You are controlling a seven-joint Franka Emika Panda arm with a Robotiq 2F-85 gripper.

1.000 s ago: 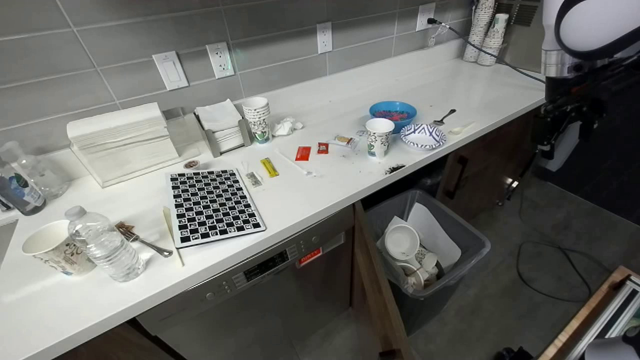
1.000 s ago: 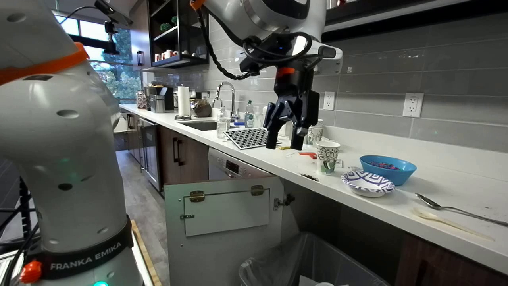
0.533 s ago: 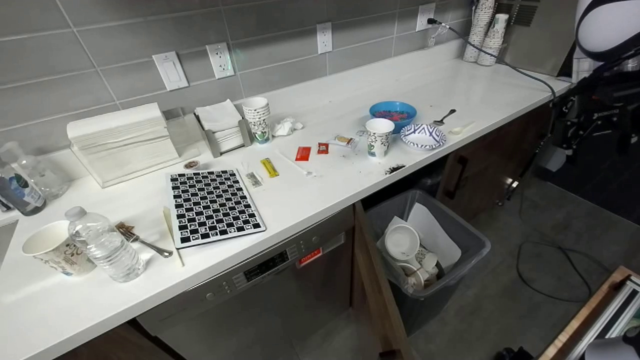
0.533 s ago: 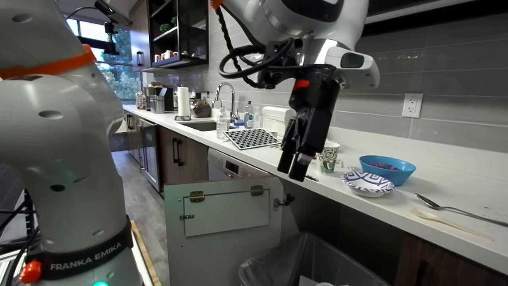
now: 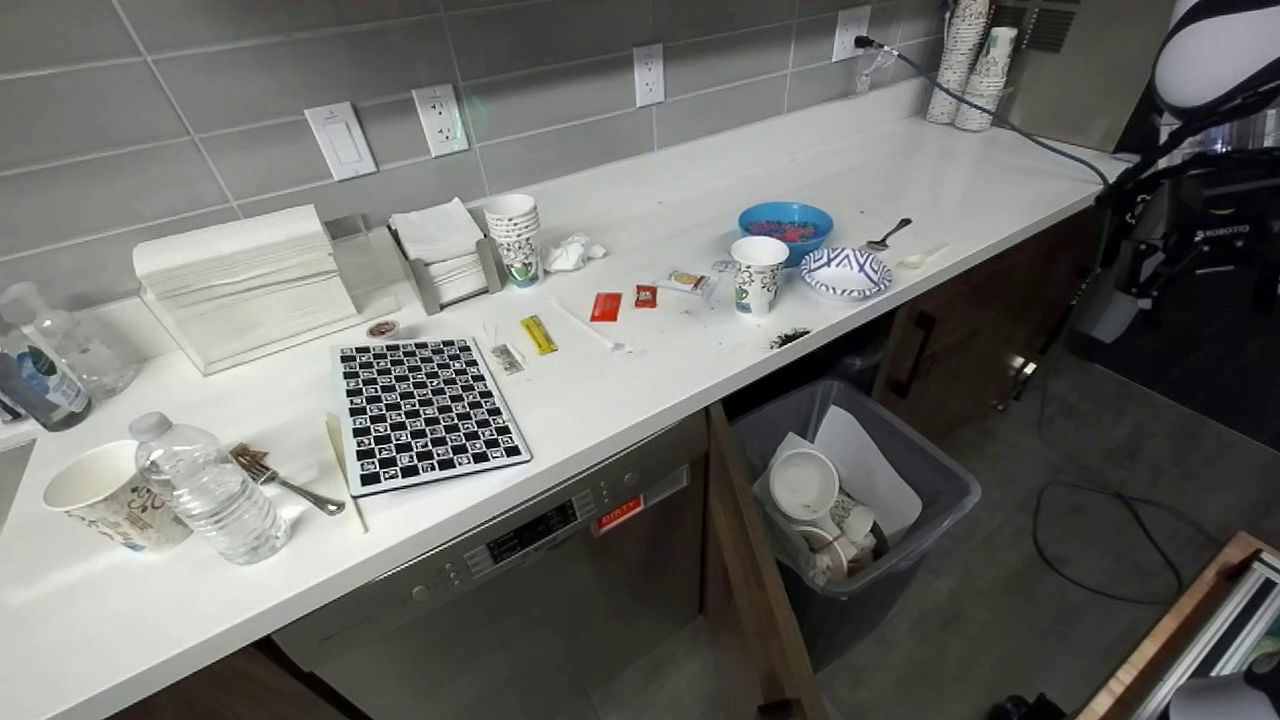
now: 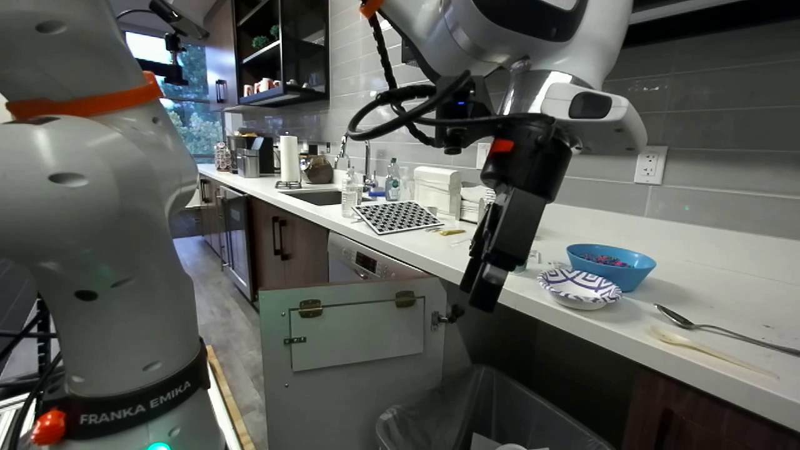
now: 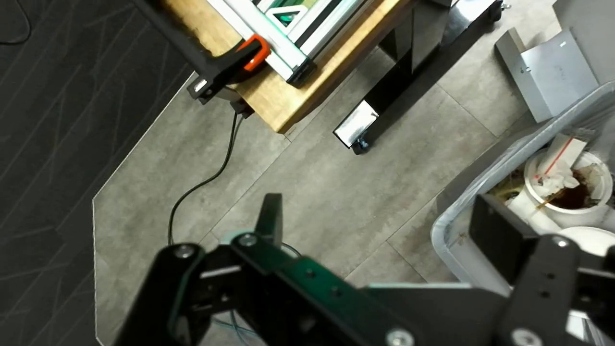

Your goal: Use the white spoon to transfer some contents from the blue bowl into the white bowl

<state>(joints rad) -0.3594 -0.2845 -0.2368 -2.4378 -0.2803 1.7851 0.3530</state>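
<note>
Located: white spoon (image 6: 703, 350) flat on table (image 5: 620, 400); end effector (image 7: 382, 226) spread wide, unloaded.
Noted in both exterior views: thin handle, creamy white finish, resting near front edge, just beside metal spoon (image 6: 687, 324), scoop end toward blue-patterned white bowl (image 6: 580, 290). Toward wall (image 6: 731, 125), just beyond white bowl: blue bowl (image 6: 634, 274), part-filled with small red-pink and darker bits (image 6: 605, 260); contact between bowls not determinable. Checked in wrist view: fingers (image 7: 499, 235) wide apart, floor (image 7: 355, 192) visible through gap, gripping and touching nothing. Positioned over floor in front of table, well apart from white spoon and both bowls.
</note>
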